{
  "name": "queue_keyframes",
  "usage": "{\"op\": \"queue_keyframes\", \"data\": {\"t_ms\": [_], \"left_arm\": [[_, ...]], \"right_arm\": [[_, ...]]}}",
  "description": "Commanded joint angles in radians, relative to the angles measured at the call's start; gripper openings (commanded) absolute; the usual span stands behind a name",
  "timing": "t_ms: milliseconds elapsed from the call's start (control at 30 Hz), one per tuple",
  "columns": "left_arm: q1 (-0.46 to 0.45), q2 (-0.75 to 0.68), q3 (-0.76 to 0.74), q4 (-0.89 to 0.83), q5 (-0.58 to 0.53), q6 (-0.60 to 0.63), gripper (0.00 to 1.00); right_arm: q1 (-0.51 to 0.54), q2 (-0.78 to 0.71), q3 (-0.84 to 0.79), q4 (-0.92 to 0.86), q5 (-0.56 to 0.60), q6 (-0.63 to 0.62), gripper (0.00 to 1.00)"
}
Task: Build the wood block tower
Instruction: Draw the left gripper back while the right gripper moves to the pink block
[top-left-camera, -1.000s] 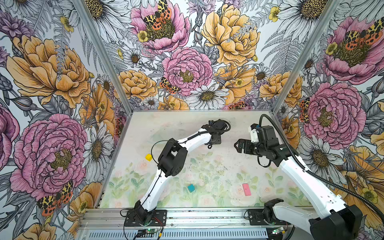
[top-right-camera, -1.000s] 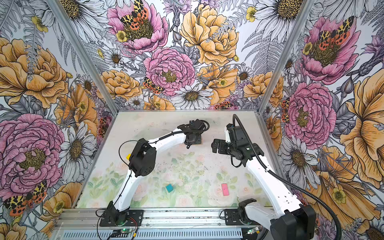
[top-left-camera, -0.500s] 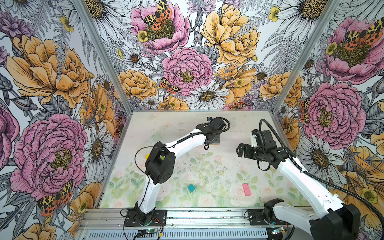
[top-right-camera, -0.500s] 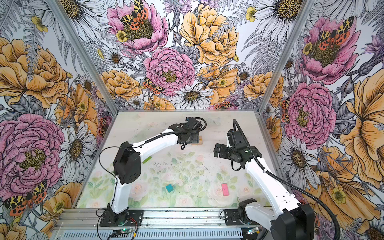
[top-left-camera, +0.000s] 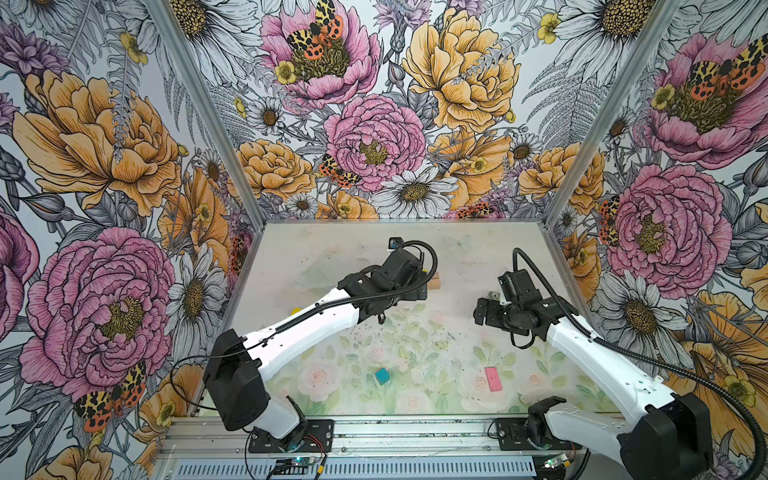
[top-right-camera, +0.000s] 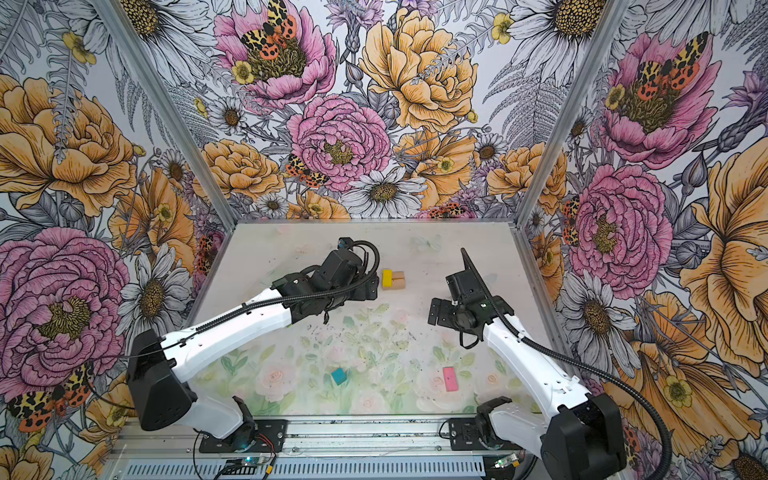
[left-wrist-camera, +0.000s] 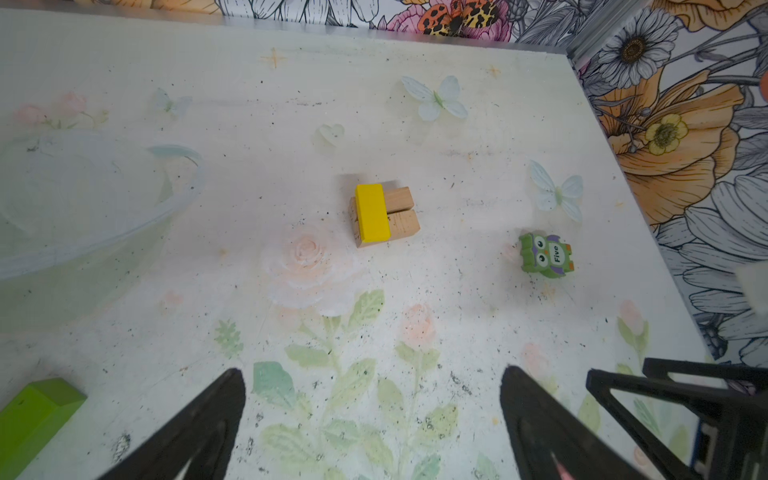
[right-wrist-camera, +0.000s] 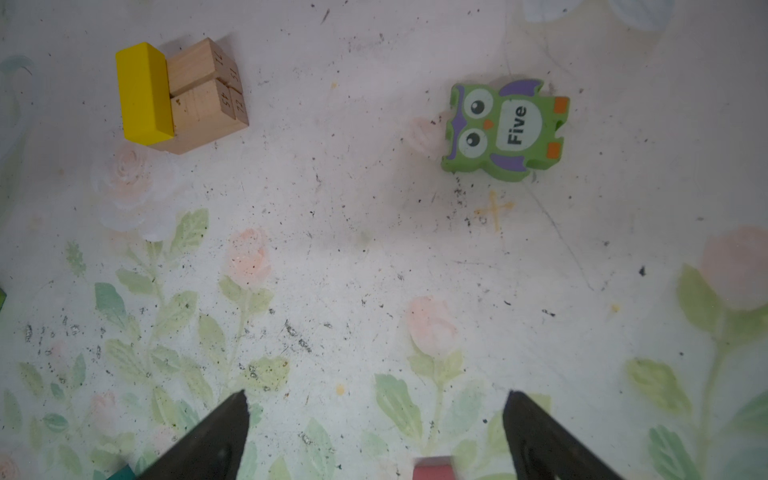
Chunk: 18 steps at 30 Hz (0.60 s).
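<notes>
so both grippers are wide open and holding nothing. the left gripper (left-wrist-camera: 372, 374) hovers just left of the wood block tower (top-right-camera: 392, 279), and the right gripper (right-wrist-camera: 376, 397) is off to its right. the tower sits mid-table toward the far side, a yellow bar (left-wrist-camera: 372, 212) lying across tan planks (right-wrist-camera: 203, 99). the teal cube (top-left-camera: 382, 375) and pink slab (top-left-camera: 493, 378) lie loose on the near side, well apart. the green owl figure (right-wrist-camera: 505, 129) is right of the tower.

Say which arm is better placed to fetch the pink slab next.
Right, probably: its jaws stand open and empty, and the pink slab lies on the right half in both top views.
</notes>
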Motion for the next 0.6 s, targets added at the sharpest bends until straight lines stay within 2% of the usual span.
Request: {"op": "queue_keyframes", "data": {"t_ms": [0, 233, 567], "left_arm": [[-0.009, -0.120, -0.090, 0.065, 0.057, 0.027, 0.99], [-0.036, -0.268, -0.222, 0.077, 0.182, 0.044, 0.99], [-0.094, -0.371, -0.330, 0.122, 0.315, 0.091, 0.99]], "right_arm": [[0.028, 0.008, -0.004, -0.003, 0.039, 0.041, 0.95], [0.085, 0.007, -0.035, -0.017, 0.059, 0.092, 0.91], [0.137, -0.044, -0.155, -0.057, 0.054, 0.207, 0.73]]}}
